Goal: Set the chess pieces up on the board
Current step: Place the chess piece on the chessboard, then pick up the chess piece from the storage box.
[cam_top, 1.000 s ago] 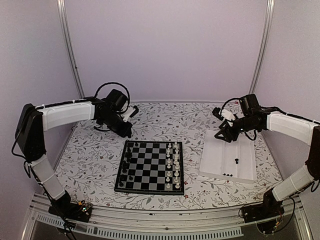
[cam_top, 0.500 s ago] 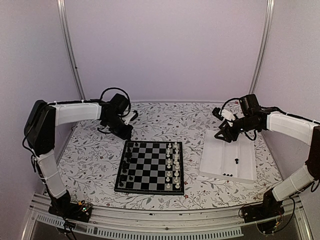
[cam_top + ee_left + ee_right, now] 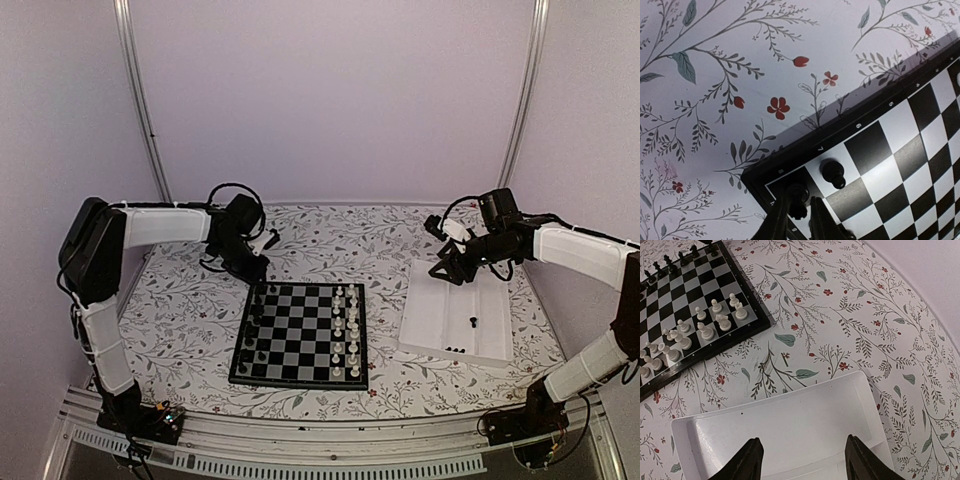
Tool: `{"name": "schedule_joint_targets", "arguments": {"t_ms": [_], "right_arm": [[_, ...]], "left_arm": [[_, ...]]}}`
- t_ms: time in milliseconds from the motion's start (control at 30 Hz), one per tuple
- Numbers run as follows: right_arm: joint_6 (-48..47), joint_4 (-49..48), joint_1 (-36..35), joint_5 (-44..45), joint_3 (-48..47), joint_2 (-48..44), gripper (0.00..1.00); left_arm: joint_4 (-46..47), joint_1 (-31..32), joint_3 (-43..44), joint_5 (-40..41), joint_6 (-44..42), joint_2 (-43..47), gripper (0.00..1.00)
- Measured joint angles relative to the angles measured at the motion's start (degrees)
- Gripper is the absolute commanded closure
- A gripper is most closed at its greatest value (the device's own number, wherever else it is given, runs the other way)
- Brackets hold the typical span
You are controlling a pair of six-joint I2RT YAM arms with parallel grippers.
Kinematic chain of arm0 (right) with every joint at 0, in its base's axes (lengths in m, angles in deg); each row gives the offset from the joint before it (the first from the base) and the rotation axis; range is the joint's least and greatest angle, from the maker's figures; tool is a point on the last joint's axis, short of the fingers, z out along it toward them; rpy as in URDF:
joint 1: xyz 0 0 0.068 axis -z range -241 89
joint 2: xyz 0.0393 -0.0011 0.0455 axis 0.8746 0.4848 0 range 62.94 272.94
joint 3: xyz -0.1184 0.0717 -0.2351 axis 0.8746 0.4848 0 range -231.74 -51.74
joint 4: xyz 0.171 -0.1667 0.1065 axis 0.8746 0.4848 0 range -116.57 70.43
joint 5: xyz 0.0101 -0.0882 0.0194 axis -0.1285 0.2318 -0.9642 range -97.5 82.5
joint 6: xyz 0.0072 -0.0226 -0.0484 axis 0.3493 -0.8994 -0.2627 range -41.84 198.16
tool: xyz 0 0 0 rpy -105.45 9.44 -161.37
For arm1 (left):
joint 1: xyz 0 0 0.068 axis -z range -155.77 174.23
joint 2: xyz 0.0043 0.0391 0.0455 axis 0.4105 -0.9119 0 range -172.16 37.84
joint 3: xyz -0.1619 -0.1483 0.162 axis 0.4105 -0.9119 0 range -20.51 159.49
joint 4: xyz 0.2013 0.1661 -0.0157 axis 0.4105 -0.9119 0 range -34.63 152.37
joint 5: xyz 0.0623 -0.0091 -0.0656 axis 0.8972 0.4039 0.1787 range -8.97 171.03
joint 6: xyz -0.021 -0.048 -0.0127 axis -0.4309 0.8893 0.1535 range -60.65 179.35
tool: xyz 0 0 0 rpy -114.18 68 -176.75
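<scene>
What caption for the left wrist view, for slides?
Left gripper flanking a black chess piece at the board corner, another beside it.

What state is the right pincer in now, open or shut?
Open. In the right wrist view the right pincer holds its fingers wide apart above the white tray, with nothing between them.
</scene>
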Motion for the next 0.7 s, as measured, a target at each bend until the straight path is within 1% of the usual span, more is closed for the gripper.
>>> {"name": "schedule_joint_targets", "arguments": {"t_ms": [333,433,567,633,700], "right_arm": [[0.15,0.09,0.00,-0.09,0.00,-0.02,0.40],[0.13,1.57,0.02,-0.24,-0.52,-0.04,0.42],[-1.53,5.38,0.02,1.73,-2.12,-0.15,0.45],[-3.61,8.09,0.07,3.72,-2.19,-0.42,0.46],[-6.01,11.54,0.09,5.70,-2.19,-0.59,0.47]], "left_arm": [[-0.90,-0.02,0.63,0.17,0.81,0.09,0.53],[-1.66,0.04,0.74,1.22,1.20,2.73,0.51],[-1.55,1.70,2.29,2.34,0.70,10.14,0.51],[-0.72,4.42,5.09,2.71,-0.28,13.33,0.50],[0.59,8.17,8.35,2.60,-1.55,14.67,0.50]]}}
